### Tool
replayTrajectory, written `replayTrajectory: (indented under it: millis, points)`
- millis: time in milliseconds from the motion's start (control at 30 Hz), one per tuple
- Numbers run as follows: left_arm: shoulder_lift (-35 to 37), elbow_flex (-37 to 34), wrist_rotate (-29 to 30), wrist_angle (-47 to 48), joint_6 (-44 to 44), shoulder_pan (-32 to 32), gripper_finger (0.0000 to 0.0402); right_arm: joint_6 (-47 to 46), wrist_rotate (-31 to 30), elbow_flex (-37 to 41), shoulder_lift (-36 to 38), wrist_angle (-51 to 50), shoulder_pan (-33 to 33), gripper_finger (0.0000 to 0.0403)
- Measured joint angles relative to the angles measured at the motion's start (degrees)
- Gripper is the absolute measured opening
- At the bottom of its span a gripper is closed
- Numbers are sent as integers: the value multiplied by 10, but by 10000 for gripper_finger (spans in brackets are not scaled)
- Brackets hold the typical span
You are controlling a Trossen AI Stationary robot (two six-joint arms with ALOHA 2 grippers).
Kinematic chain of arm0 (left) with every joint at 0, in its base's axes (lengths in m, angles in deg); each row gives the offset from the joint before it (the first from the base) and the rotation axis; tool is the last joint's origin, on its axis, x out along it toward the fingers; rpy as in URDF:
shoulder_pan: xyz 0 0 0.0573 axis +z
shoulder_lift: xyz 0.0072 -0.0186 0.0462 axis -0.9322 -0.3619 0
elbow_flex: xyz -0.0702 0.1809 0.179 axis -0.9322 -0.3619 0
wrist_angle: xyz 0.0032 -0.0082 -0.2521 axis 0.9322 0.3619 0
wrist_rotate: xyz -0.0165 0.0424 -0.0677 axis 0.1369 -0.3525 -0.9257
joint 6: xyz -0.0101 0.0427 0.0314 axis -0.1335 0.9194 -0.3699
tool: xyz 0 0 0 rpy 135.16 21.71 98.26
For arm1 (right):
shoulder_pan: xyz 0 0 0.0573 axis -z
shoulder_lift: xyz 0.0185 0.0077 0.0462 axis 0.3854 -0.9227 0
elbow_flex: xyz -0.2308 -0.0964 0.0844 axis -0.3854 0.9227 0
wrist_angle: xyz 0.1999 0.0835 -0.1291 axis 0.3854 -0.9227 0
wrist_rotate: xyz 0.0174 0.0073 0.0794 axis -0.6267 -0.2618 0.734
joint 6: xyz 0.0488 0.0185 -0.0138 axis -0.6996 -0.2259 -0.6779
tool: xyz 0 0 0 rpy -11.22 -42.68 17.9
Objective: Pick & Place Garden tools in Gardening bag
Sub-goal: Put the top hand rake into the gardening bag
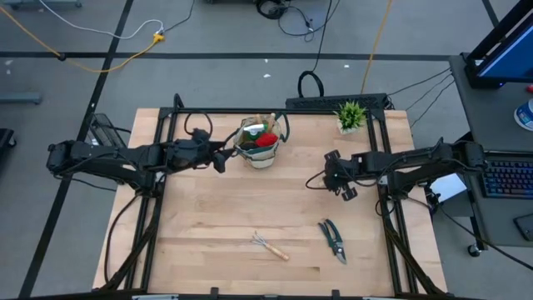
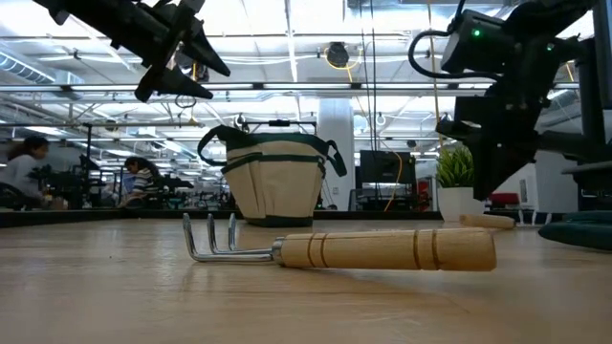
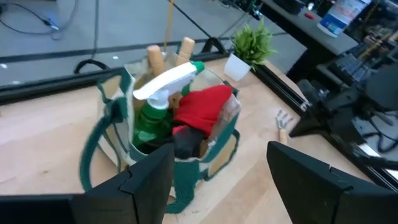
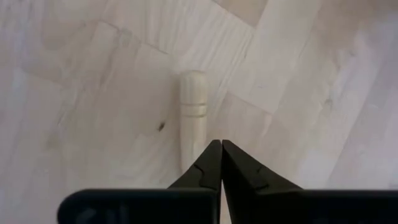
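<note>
At table front, 6 o'clock from centre, rake [image 1: 271, 247] lies flat, tines toward 9, and pruning shears [image 1: 333, 240] lie just beside it to its right; both unpacked, so the job looks partly done. Out at 3 o'clock right gripper [image 1: 343, 190] hangs with fingers [image 4: 208, 168] pressed together, straight above a loose wooden handle [image 4: 193, 112] (which tool, can't tell); it'd need to open before grabbing. At 12 gardening bag [image 1: 260, 143] stands upright holding spray bottle [image 3: 152, 106], red glove [image 3: 202, 109] and two handles. Left gripper [image 1: 221, 158] sits at the bag's 9 o'clock side, fingers [image 3: 146, 180] spread, holding nothing. Potted plant [image 1: 351, 115] at 1, not a target
</note>
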Motion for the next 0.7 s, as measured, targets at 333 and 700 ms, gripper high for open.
replayTrajectory:
  millis: [333,700]
  points:
    - [0,0,-51,1,-1,0,264,3,0,0,0,-53,0,54]
    - [0,0,-51,2,16,0,264,2,0,6,-41,-54,8,158]
